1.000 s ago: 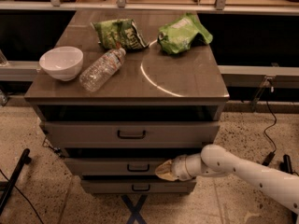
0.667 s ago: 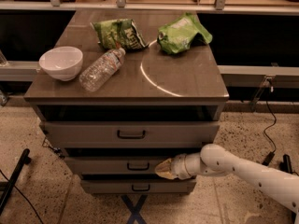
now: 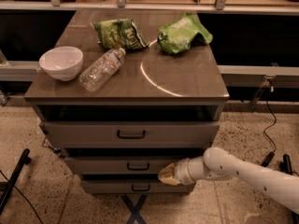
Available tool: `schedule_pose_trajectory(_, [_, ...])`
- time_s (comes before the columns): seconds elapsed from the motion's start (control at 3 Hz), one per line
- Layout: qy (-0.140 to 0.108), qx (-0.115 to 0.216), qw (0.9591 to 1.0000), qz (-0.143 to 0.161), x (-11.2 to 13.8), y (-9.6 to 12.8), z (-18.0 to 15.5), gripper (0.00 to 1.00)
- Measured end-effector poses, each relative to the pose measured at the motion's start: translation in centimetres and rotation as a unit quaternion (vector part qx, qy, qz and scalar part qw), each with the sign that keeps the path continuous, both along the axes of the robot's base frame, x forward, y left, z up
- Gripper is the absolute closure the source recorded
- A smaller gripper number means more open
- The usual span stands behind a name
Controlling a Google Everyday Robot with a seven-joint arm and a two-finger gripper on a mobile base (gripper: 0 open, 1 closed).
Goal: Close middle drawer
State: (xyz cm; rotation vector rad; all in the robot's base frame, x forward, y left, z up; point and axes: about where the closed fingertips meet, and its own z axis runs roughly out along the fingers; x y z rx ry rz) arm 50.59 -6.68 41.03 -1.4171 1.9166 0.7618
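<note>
The middle drawer (image 3: 103,164) is the grey-brown second drawer of the cabinet, with a low wide front and a small dark handle (image 3: 138,166). It does not stick out beyond the top drawer (image 3: 131,134). My gripper (image 3: 166,175) comes in from the right on a white arm and is just off the right part of the middle drawer's front. The bottom drawer (image 3: 135,187) sits just below it.
On the cabinet top (image 3: 187,83) lie a white bowl (image 3: 61,63), a clear plastic bottle (image 3: 101,69) on its side, and two green chip bags (image 3: 117,32) (image 3: 183,32). A dark pole (image 3: 14,181) leans at the lower left. Cables run on the floor at right.
The arm and gripper have barely moved; the gripper has backed slightly away from the middle drawer's front. The drawer looks about the same as before.
</note>
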Motion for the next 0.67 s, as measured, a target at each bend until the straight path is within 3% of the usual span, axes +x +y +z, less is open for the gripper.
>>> schedule_pose_trajectory(0.33, [0.015,-0.012,0.9992,0.035,-4.37,-2.41,0.51,1.00])
schedule_pose_trajectory(0.67, [0.015,-0.012,0.9992,0.035,-4.37,-2.41,0.51,1.00])
